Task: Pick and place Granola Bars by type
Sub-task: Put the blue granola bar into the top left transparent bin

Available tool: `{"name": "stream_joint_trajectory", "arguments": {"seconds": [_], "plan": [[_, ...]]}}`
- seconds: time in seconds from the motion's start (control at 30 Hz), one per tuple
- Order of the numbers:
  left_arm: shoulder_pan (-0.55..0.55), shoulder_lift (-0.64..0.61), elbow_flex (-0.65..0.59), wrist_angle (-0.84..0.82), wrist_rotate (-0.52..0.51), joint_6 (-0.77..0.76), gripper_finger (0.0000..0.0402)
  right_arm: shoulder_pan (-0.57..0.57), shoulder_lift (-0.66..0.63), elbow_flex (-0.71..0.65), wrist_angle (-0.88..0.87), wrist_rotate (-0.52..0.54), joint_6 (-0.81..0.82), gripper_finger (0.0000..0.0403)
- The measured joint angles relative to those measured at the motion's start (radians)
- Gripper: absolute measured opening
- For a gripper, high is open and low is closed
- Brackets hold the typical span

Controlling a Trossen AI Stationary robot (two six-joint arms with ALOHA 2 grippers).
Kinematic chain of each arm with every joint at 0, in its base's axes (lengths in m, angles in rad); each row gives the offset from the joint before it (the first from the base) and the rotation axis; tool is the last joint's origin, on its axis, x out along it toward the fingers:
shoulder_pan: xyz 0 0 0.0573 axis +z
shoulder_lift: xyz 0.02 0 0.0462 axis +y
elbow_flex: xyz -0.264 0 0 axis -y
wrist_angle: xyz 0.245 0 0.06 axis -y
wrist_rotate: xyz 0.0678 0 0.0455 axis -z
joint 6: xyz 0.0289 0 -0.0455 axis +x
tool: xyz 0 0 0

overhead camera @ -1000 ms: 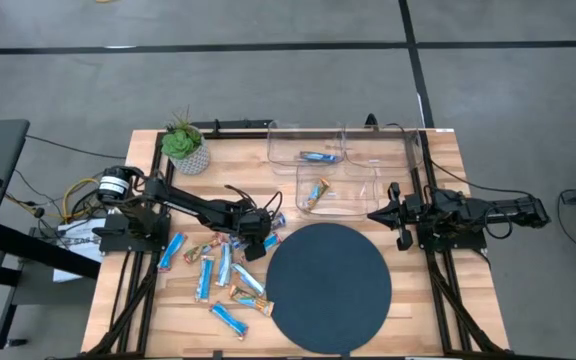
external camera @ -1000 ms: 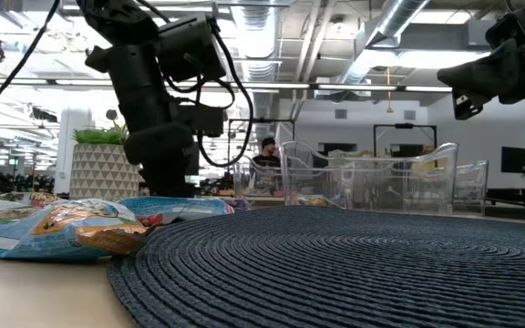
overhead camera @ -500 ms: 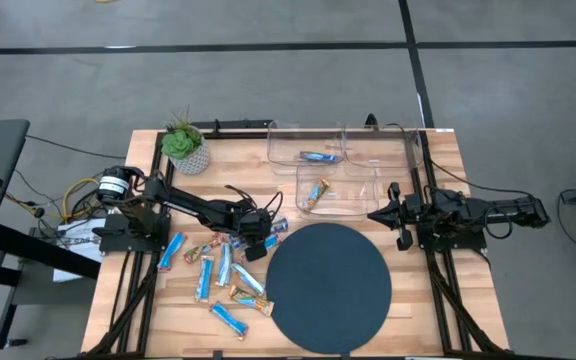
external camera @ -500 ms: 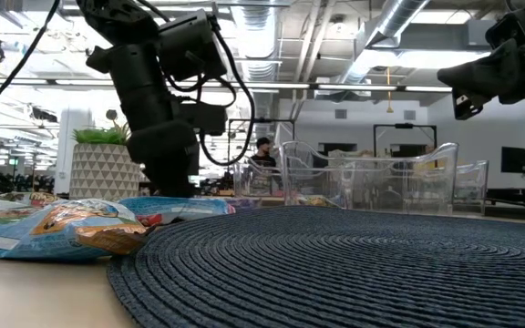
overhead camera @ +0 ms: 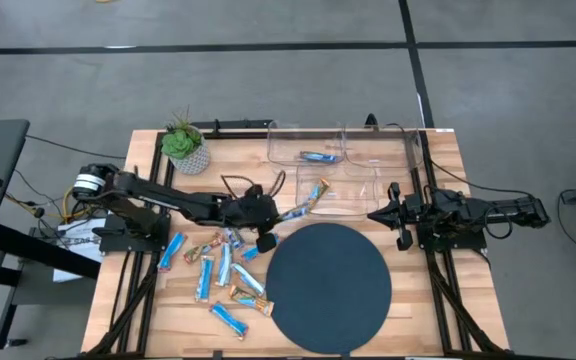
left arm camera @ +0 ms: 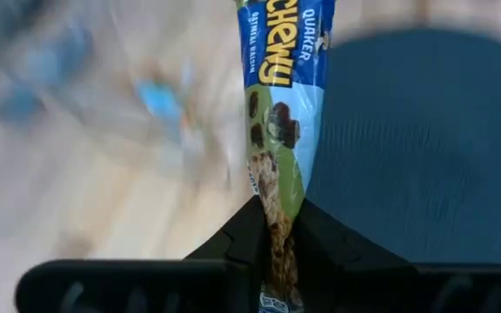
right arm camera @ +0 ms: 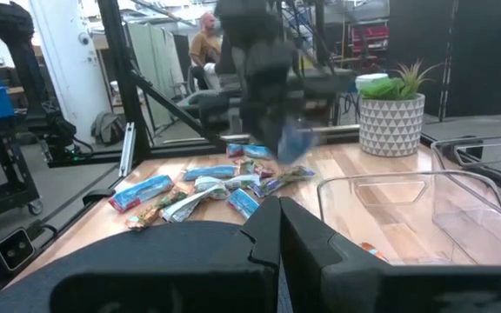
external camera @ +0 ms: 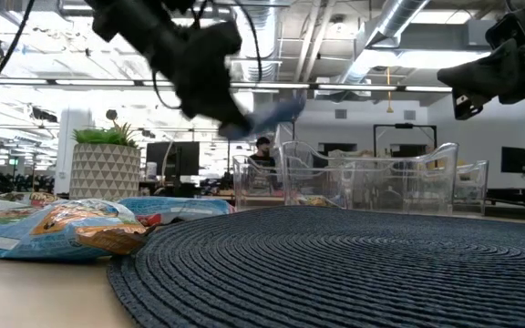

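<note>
One granola bar (left arm camera: 281, 96), blue-wrapped with a picture of raisins, hangs pinched in our left end effector (left arm camera: 277, 248), lifted between the loose bars (overhead camera: 218, 270) on the counter (overhead camera: 438, 145) and the clear bins (overhead camera: 353, 195). Our right end effector (right arm camera: 278, 235) waits pressed together, off to the side.

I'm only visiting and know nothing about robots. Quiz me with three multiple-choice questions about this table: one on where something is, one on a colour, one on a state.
1. Where is the potted plant?
A. beside the left arm
B. on the round mat
C. inside a bin

2. What colour is the round mat?
A. red
B. dark blue-grey
C. yellow

3. What is the left gripper doing?
A. hanging open
B. clamping a granola bar
C. gripping the plant

Answers: 1 A, the high view shows it near that arm's base. 2 B, seen from above. 3 B, the left wrist view shows the granola bar pinched between its fingers.
</note>
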Motion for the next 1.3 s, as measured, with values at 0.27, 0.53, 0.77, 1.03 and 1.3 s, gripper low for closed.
{"name": "stream_joint_trajectory", "arguments": {"seconds": [0.27,0.53,0.77,1.03,1.3], "plan": [[0.0,-0.073,0.0,0.318,-0.074,0.148,0.0042,0.0,0.0,0.0,0.0,0.0,0.0,0.0],[0.016,-0.067,0.0,0.368,-0.061,0.176,0.0043,0.0,0.0,0.0,0.0,0.0,0.0,0.0],[0.133,-0.067,0.0,0.37,-0.039,0.222,0.0043,0.0,0.0,0.0,0.0,0.0,0.0,0.0],[0.36,-0.067,0.0,0.37,-0.039,0.3,0.0043,0.0,0.0,0.0,0.0,0.0,0.0,0.0],[0.531,-0.067,0.0,0.36,-0.008,0.252,0.0043,0.0,0.0,0.0,0.0,0.0,0.0,0.0]]}}
